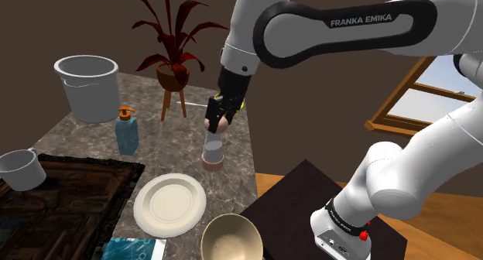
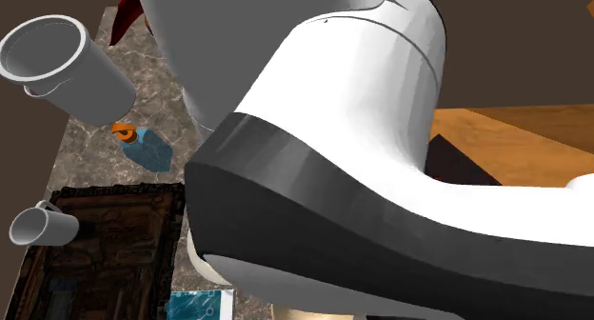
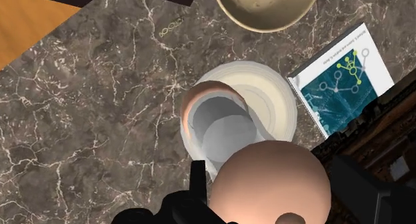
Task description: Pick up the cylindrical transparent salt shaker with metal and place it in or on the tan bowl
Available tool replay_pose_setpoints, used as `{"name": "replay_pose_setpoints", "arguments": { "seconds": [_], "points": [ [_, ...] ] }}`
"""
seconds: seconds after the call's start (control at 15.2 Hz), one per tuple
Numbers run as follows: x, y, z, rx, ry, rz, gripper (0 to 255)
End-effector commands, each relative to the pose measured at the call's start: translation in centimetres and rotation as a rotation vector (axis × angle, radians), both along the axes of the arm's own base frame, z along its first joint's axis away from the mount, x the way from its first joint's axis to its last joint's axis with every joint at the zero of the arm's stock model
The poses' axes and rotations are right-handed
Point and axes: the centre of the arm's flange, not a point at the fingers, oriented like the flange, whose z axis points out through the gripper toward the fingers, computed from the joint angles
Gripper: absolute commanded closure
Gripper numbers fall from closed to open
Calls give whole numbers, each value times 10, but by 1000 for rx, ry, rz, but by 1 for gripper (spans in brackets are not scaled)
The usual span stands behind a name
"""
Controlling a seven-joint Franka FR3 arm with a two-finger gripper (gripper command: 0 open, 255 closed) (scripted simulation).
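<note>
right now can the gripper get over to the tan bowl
Probably yes: the gripper clasps the salt shaker, and the tan bowl lies open past the white plate, nothing standing above either.

The shaker, clear with a coppery cap and base, is upright mid-frame. The tan bowl sits bottom centre.

The plate sits beside the bowl on the counter.
</note>
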Motion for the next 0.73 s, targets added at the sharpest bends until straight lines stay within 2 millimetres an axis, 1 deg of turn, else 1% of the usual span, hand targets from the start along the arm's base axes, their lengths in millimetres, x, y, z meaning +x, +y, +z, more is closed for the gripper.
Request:
{"name": "replay_pose_setpoints", "arguments": {
  "seconds": [0.0,0.66],
  "points": [
    [-25,9,8,0,0,-1,255],
    [-152,38,30,0,0,-1,255]
  ]
}}
